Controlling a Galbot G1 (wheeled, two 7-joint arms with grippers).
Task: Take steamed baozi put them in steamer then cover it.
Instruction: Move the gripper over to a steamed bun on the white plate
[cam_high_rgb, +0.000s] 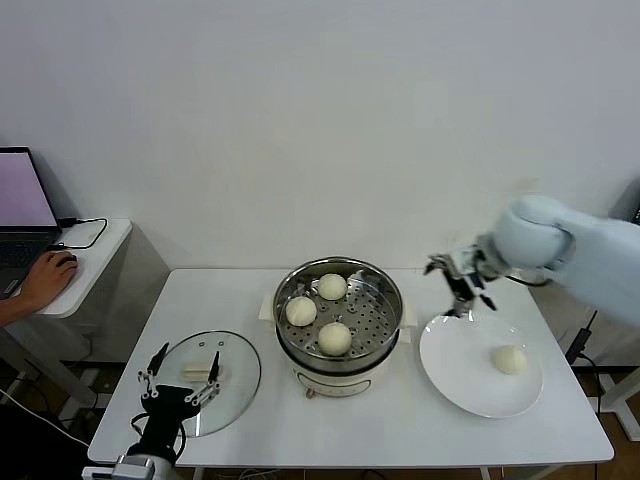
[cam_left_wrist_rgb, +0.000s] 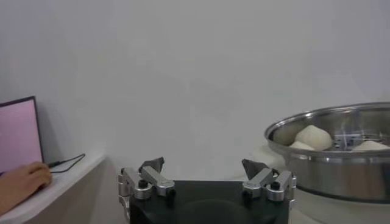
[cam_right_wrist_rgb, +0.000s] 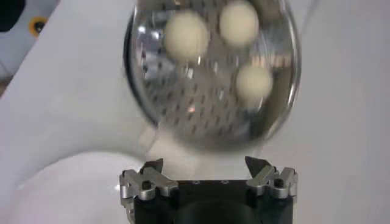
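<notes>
Hovering empty with fingers wide, the right gripper must next descend onto the last round off-white baozi on the flat white plate.

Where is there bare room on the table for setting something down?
Free: the back-left corner behind the glass lid, and the front edge between steamer and white plate. Crowded: the steamer basket with three baozi; the left gripper over the lid.

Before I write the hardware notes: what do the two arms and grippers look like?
Right arm: smooth, pale grey-white rounded shell. Both the right gripper and left gripper have silver metal finger links with dark tips on a black base.
</notes>
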